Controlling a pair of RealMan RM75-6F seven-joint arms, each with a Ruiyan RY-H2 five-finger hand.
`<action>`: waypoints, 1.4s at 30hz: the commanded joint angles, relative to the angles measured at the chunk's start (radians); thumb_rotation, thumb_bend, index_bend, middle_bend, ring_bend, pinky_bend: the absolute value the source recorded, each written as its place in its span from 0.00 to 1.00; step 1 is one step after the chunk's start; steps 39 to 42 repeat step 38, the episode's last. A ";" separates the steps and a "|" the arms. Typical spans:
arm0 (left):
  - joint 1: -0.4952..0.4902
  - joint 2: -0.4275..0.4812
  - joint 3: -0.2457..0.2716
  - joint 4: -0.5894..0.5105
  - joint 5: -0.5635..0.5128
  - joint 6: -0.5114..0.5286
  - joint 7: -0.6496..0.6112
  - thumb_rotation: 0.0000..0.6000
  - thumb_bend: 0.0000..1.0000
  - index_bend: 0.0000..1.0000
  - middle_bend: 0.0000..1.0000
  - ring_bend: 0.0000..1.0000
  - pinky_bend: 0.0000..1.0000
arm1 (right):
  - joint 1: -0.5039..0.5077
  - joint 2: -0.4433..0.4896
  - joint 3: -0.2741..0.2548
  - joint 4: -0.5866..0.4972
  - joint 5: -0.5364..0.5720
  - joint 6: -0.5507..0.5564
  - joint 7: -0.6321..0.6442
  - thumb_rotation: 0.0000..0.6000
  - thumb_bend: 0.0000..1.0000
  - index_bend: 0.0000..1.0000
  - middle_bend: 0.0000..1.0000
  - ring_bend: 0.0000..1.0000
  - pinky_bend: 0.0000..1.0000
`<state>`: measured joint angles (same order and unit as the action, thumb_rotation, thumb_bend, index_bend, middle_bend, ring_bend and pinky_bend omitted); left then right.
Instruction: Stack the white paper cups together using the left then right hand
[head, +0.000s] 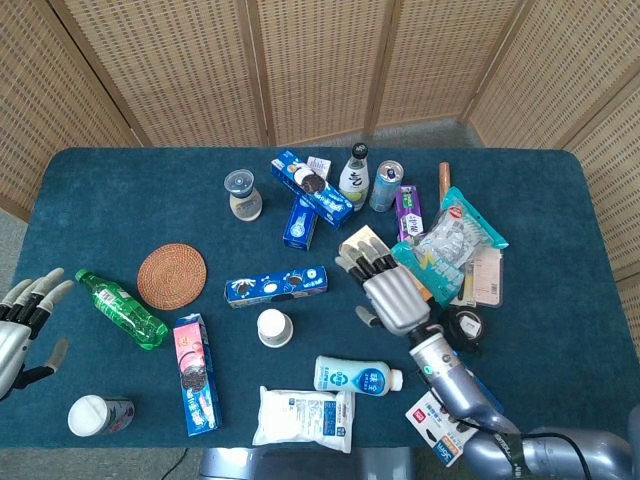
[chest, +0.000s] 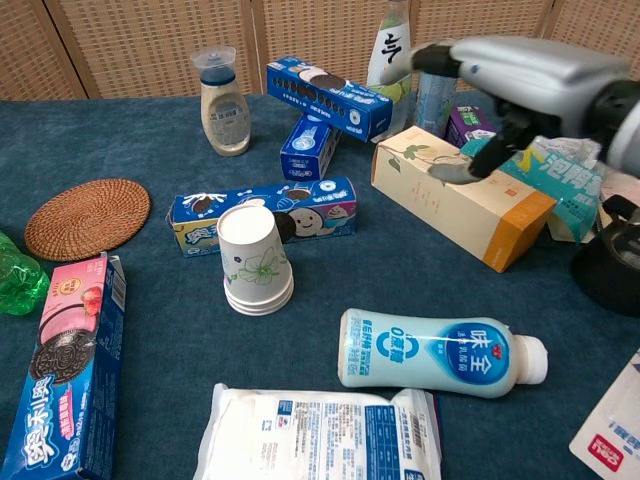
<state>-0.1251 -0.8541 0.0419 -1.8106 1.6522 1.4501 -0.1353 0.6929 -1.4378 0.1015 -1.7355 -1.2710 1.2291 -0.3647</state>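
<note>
The white paper cups (head: 273, 327) (chest: 256, 261) stand upside down as one nested stack on the blue cloth, just in front of a long blue cookie box (head: 277, 285) (chest: 262, 216). My right hand (head: 388, 288) (chest: 520, 82) hovers open well to the right of the stack, above the orange carton (chest: 460, 194), holding nothing. My left hand (head: 22, 325) is open at the far left table edge, away from everything; the chest view does not show it.
A milk bottle (chest: 440, 351) and a white pouch (chest: 320, 435) lie in front of the stack. A woven coaster (head: 171, 276), green bottle (head: 121, 308) and pink cookie box (head: 197, 371) lie to the left. More boxes, bottles, a can (chest: 436, 66) and snack bags (head: 450, 244) crowd the back right.
</note>
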 joint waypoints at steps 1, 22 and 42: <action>-0.001 -0.004 0.001 -0.003 0.000 -0.005 0.016 1.00 0.55 0.00 0.00 0.00 0.03 | -0.092 0.100 -0.037 0.049 -0.062 0.076 0.126 1.00 0.33 0.13 0.02 0.00 0.07; 0.016 -0.040 -0.001 -0.029 -0.053 -0.015 0.069 1.00 0.55 0.00 0.00 0.00 0.03 | -0.409 0.192 -0.120 0.322 -0.196 0.335 0.325 1.00 0.26 0.13 0.01 0.00 0.07; 0.036 -0.068 -0.024 -0.012 -0.049 0.042 0.197 1.00 0.55 0.00 0.00 0.00 0.01 | -0.470 0.200 -0.068 0.313 -0.175 0.333 0.247 1.00 0.24 0.12 0.00 0.00 0.01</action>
